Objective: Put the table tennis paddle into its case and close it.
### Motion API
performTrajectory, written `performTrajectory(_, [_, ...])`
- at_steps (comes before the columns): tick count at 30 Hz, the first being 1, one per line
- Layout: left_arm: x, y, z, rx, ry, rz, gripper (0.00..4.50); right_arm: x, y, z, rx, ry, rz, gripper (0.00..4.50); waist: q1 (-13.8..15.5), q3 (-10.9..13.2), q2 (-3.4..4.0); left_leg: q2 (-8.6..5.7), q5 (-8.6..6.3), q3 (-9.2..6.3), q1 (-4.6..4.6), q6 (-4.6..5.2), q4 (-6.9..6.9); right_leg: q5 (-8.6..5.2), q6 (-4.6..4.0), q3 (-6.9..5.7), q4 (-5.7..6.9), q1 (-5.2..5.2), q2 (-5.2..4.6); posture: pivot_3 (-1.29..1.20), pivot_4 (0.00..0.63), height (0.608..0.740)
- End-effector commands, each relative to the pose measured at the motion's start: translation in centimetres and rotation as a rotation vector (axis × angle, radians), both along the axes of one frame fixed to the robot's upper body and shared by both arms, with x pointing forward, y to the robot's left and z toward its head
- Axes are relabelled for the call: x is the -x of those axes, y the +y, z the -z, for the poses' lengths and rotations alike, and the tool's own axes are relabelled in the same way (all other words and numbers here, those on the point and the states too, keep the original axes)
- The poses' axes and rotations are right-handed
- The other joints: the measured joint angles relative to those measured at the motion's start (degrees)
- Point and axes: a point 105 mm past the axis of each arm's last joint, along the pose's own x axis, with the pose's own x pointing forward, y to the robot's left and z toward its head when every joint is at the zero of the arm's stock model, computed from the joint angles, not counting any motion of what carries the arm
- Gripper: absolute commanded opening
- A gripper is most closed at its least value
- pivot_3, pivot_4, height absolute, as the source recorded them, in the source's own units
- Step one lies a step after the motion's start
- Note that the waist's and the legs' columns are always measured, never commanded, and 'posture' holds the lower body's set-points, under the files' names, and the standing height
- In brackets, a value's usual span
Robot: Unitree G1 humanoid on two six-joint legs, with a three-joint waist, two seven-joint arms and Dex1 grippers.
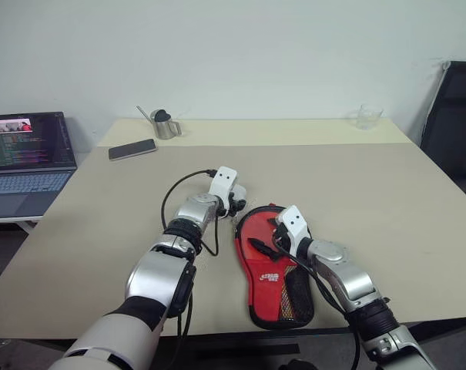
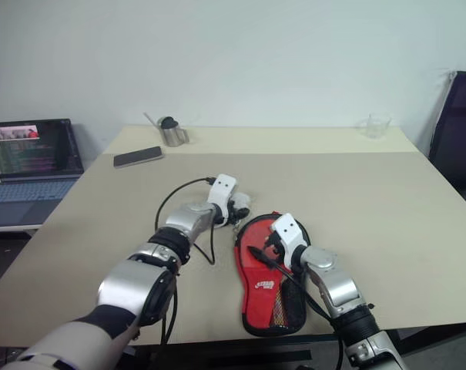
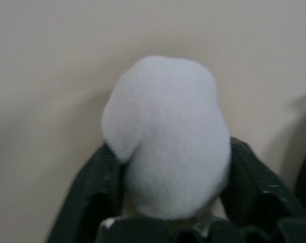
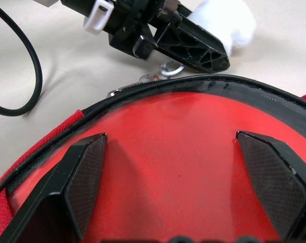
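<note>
- Red fabric, paddle-shaped case [image 1: 271, 270] lies flat near the table's [image 1: 387, 223] front edge, long axis running away from me, round end far, mesh end near; I judge the paddle is already inside it.
- My left gripper [image 4: 203, 43] has its black fingers around the white fluffy pom-pom pull [image 3: 168, 136], just beyond the case's far-left rim; I can't tell how firmly it is clamped.
- My right gripper [image 4: 173, 182] is spread wide, fingers [image 4: 84, 172] resting on the red face, holding nothing.
- Zipper travel follows the rim, so the left arm pulls while the right steadies.
</note>
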Motion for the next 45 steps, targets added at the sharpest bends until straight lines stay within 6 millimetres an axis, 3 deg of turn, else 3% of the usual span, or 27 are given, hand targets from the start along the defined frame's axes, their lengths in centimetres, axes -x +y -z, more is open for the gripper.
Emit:
performTrajectory(1, [-0.8,-1.0,-2.5,-0.041,-0.092,0.028,1.52,0.6,0.2,1.7,0.016,0.071,-0.003,4.50,-0.02,0.00,0.00,0.00,0.00,0.01,0.00,0.00,0.00,0.00,0.00,0.00,0.00,0.00,0.00,0.00,0.150,0.740])
performTrajectory(4, [-1.1,-0.9,-3.2,-0.112,-0.141,0.023,0.59,0.7,0.4,1.8,0.017,0.075,-0.007,4.50,-0.14,0.00,0.00,0.01,0.00,0.06,0.04,0.00,0.00,0.00,0.00,0.00,0.05,-0.02,0.01,0.00,0.150,0.740])
performTrajectory(6, [-1.3,-1.0,-3.6,-0.172,-0.179,0.027,0.22,0.8,0.4,1.9,0.017,0.077,-0.009,4.50,-0.16,0.00,0.00,0.01,0.00,0.09,0.05,0.00,0.00,0.00,0.00,0.02,0.07,-0.02,0.01,0.00,0.150,0.740])
performTrajectory(12, [-1.4,-2.6,-4.1,-0.447,-0.339,0.141,0.21,1.0,0.6,1.8,0.014,0.086,-0.010,4.50,-0.14,0.00,0.00,0.00,0.00,0.11,0.07,0.00,0.00,0.00,0.00,0.03,0.12,-0.02,0.01,0.00,0.150,0.740])
performTrajectory(21, [-0.7,-6.9,-4.8,-0.643,-0.533,0.264,0.21,1.5,0.2,1.9,0.001,0.120,0.022,4.50,0.00,-0.01,0.00,-0.01,0.00,0.17,0.06,0.00,0.00,0.00,0.00,0.03,0.17,-0.03,0.00,0.00,0.150,0.740])
performTrajectory(37, [-0.2,-9.7,-5.8,-0.758,-0.695,0.248,0.21,3.8,0.1,2.2,-0.018,0.189,0.064,4.50,0.12,-0.01,-0.01,-0.04,0.01,0.22,0.16,0.01,0.03,-0.01,0.01,0.05,0.49,-0.04,0.00,0.00,0.150,0.740])
performTrajectory(45, [1.9,-14.6,-6.2,-0.723,-0.815,0.386,0.21,4.6,-0.5,2.5,-0.018,0.211,0.093,4.50,0.79,-0.01,-0.02,-0.06,0.01,0.23,0.17,0.01,0.03,-0.01,0.02,0.03,0.48,-0.02,0.00,0.00,0.150,0.740])
